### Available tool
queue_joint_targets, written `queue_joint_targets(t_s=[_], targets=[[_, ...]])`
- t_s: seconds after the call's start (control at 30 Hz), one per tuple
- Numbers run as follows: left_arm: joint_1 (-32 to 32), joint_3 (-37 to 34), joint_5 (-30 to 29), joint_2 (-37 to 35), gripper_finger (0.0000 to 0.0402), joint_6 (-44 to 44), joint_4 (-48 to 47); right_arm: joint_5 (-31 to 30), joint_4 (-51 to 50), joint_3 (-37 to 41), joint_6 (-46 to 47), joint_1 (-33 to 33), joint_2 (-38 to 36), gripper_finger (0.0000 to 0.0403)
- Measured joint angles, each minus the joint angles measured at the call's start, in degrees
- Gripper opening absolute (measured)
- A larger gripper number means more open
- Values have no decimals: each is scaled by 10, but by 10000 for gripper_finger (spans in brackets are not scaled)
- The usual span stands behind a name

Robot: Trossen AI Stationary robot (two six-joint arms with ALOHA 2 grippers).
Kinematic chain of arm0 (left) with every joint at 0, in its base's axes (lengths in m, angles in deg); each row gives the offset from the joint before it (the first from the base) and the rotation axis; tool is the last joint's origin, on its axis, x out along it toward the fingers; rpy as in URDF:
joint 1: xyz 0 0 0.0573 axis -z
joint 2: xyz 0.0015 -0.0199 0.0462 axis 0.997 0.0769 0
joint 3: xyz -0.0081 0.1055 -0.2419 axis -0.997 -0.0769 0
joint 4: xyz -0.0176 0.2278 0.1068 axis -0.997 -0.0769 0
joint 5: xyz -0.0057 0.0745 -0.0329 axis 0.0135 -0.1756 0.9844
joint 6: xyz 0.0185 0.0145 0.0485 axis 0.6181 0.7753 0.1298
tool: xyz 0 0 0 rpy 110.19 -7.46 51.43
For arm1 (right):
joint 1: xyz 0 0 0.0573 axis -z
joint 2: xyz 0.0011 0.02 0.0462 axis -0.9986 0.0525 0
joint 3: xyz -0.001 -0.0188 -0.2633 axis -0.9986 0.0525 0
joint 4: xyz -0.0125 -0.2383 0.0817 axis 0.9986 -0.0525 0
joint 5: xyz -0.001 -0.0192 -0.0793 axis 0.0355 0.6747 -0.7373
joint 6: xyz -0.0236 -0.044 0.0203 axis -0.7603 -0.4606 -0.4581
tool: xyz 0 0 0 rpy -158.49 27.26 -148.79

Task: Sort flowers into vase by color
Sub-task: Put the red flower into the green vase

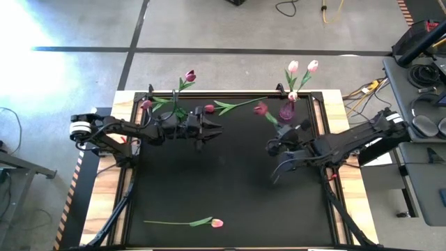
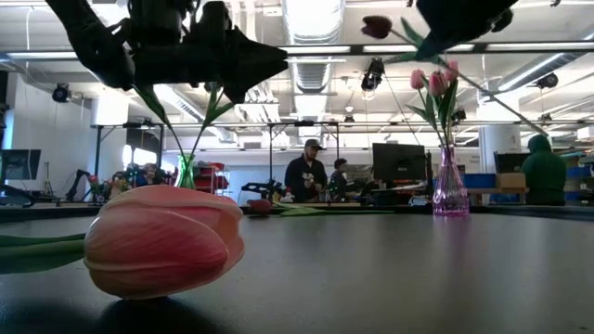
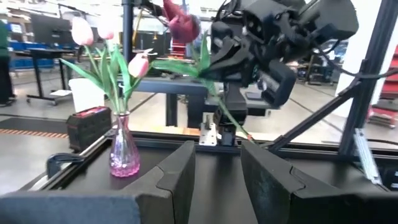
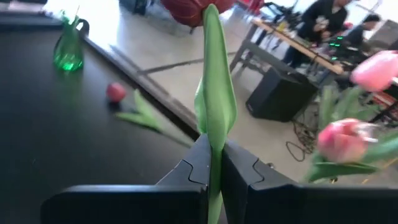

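Observation:
My right gripper (image 1: 274, 145) is shut on a dark red tulip (image 1: 260, 109) and holds it above the table, near the purple vase (image 1: 286, 111). That vase holds three pink tulips (image 1: 293, 67). My left gripper (image 1: 211, 129) is open and empty at the far middle; its wrist view (image 3: 217, 149) looks at the held tulip (image 3: 183, 25). A green vase (image 4: 68, 53) at the far left holds two dark red tulips (image 1: 189, 75). Another red tulip (image 1: 210, 109) lies on the mat's far edge. A pink tulip (image 1: 217, 223) lies on its side at the near edge. My right gripper pinches the dark red tulip's green stem and leaf (image 4: 214, 140) between its two fingers, well below the head (image 4: 193, 7). The fingers lie across the stem. The tulip is lifted clear of the table and tilted, with its head (image 2: 376, 25) toward the table's far side.
The black mat (image 1: 230, 181) is bare through its middle. A black frame rail (image 1: 230, 93) runs along the far edge between the two vases. People stand at workbenches beyond the table (image 2: 306, 172).

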State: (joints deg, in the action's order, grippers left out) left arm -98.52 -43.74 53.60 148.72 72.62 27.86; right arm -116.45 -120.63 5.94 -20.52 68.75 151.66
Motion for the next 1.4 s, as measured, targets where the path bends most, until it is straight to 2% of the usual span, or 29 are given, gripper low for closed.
queue_joint_targets(t_s=[0.07, 0.17, 0.3, 0.37, 0.5, 0.6, 0.8, 0.97, 1.07, 1.2, 1.4], targets=[[-1, -1, 7, 0, 116, -1, 0, 34, 37, 4, -37, 13, 10, 12], [-1, -1, 20, 0, 116, 0, 1, 116, 135, 20, -142, 39, 21, 12], [-1, -1, 35, 0, 116, 4, 3, 295, 316, 51, -308, 89, 35, 12], [-1, -2, 35, 0, 116, 4, 3, 364, 398, 69, -369, 116, 41, 12], [-1, -15, 35, 0, 116, 5, 14, 448, 538, 103, -448, 163, 61, 12], [-1, -38, 32, 0, 116, 3, 63, 507, 646, 124, -487, 191, 81, 12], [-5, -80, 27, 0, 116, -9, 160, 587, 830, 138, -528, 231, 131, 12], [-6, -77, -28, 0, 116, -10, 154, 634, 948, 126, -530, 250, 175, 12], [-7, -66, -35, 1, 116, -10, 144, 637, 984, 113, -537, 252, 197, 12], [-7, -43, -15, 1, 119, -13, 115, 652, 1010, 97, -544, 252, 216, 12], [-7, -22, 9, 1, 150, -39, 94, 681, 1041, 76, -546, 251, 232, 12]])
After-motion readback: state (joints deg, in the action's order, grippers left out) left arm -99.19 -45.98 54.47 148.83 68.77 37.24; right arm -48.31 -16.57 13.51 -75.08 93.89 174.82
